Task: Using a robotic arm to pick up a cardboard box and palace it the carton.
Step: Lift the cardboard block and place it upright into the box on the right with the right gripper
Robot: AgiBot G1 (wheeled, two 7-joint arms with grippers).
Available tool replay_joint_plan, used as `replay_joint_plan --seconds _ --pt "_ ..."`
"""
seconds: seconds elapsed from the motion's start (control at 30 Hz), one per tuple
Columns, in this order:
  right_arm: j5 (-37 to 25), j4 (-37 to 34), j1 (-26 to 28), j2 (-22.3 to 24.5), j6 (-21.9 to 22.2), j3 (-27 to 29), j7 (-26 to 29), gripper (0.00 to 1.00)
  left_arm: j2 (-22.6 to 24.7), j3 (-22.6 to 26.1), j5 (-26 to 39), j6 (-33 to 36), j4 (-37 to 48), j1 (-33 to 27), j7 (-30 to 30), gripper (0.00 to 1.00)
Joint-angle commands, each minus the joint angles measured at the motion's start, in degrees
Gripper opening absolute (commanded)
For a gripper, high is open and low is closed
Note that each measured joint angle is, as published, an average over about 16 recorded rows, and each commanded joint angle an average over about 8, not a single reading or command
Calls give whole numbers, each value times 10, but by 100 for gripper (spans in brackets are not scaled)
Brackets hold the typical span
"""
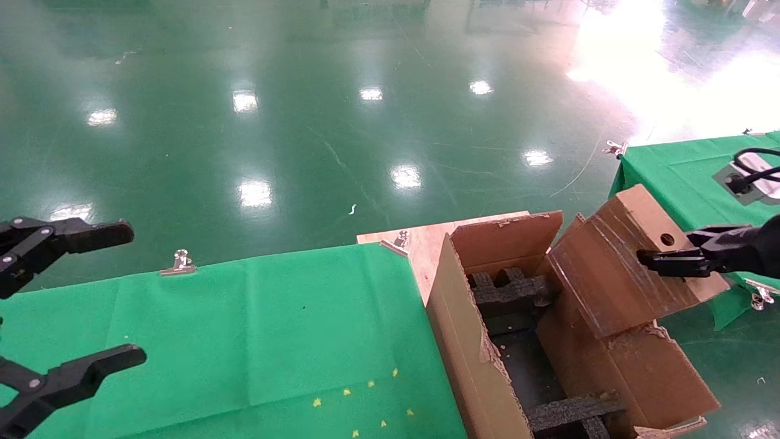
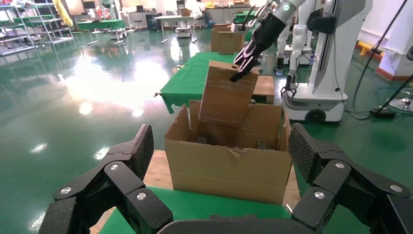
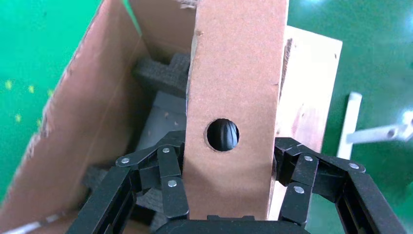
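Box held tilted over the carton [image 1: 487, 366].
Right gripper [image 3: 221, 195] clamps the box [image 1: 627, 268]; left gripper [image 1: 79, 299], wide, idles beside the carton.

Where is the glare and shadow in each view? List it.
Head view: ceiling lights glare off the green floor, washed out at upper right. Left wrist view: a bright patch on the floor. Right wrist view: no glare; the carton interior lies in shadow behind the cardboard box.
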Motion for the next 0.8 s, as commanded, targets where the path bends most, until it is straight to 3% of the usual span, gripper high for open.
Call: replay_joint_plan --seconds 0.03,0.47,0.8 --pt "19 5 -17 12 19 -3 34 0 0 0 0 0 0 0 0 100" --pt "29 11 -35 19 44 -13 61 0 0 0 0 0 0 0 0 100" --pt "36 33 -78 22 86 -38 107 0 0 0 0 0 0 0 0 100"
